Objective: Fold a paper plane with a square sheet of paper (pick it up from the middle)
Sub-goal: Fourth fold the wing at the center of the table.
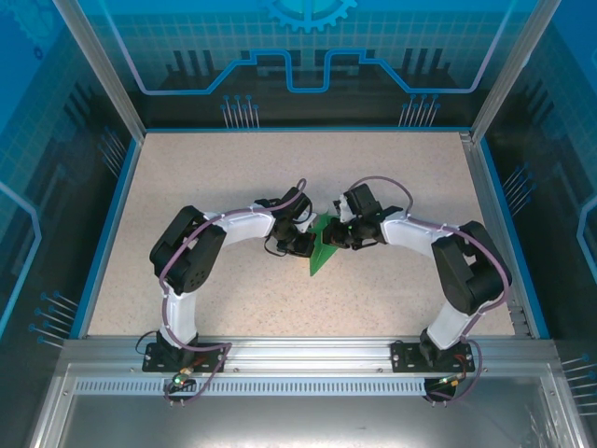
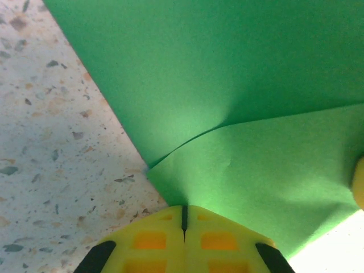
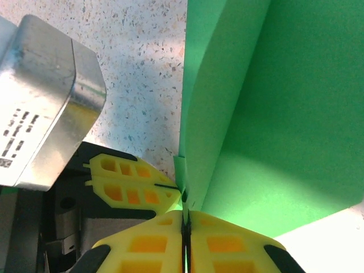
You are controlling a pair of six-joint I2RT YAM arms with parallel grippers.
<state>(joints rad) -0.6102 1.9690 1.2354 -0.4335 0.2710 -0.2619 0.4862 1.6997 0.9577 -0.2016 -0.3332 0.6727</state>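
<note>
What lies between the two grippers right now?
The creased green paper, seen in the top view: the left gripper and the right gripper are each shut on an edge of it, with nothing else between.

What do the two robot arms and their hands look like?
The left arm and right arm have white links, black joint housings and a thin purple cable. The left hand and right hand have yellow fingers with square pockets and black corners.
</note>
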